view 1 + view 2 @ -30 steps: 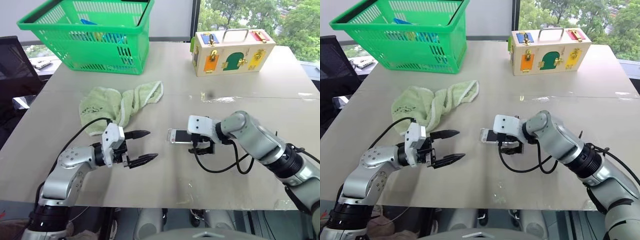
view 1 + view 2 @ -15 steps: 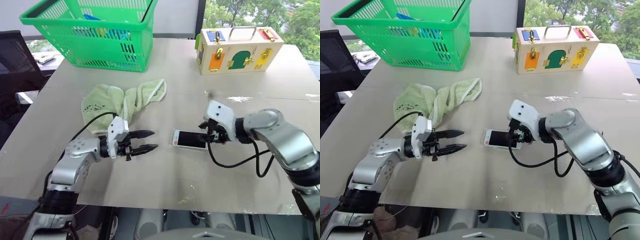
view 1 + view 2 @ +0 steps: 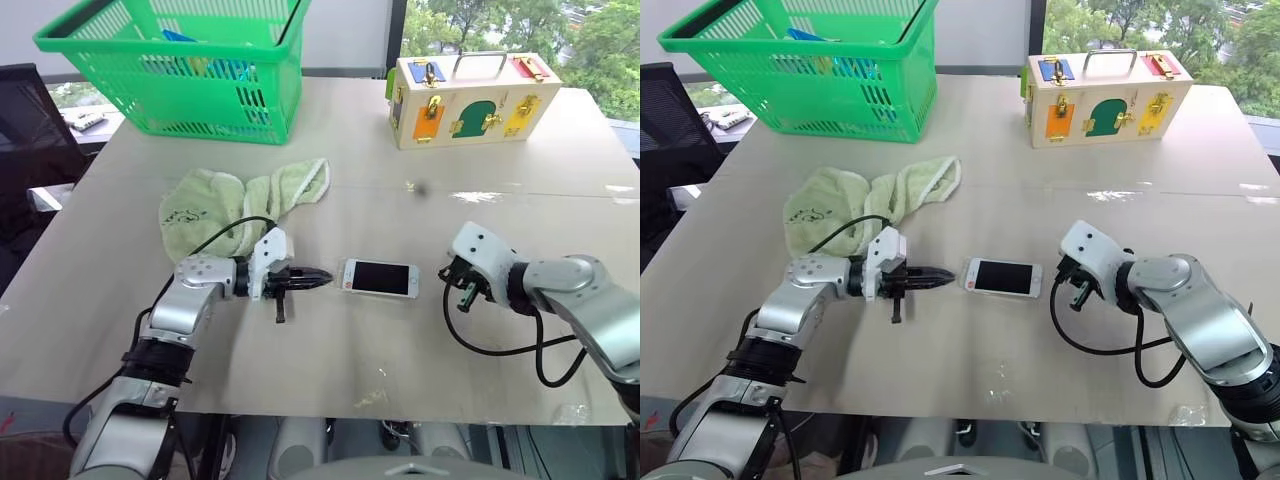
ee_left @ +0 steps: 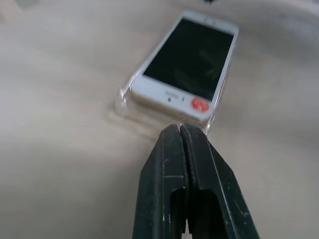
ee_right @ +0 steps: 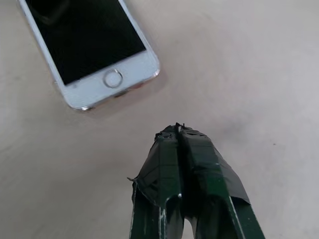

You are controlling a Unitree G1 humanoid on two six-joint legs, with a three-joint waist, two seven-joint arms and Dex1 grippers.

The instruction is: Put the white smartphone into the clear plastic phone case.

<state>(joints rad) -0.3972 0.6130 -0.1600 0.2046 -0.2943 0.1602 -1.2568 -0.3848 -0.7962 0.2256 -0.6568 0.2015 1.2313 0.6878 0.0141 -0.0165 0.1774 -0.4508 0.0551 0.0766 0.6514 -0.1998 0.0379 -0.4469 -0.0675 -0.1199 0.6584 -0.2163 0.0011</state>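
White phone [image 3: 379, 278] lay screen-up in the clear case [image 4: 124, 99] mid-counter [image 3: 520, 210], not fully seated. Left fingers [image 4: 183, 130], pressed together and empty, pointed at its end as if to steady it; right fingers [image 5: 177, 130], likewise closed on nothing, stood apart.

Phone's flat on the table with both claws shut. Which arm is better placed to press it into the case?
Probably right. The left claw has its shut tips at the clear plastic phone case edge beside the white smartphone; the right claw sits apart from the phone's other end, the one to push.

Green basket [image 3: 175, 65], towel [image 3: 240, 205], wooden box [image 3: 468, 98] on table [image 3: 560, 190].
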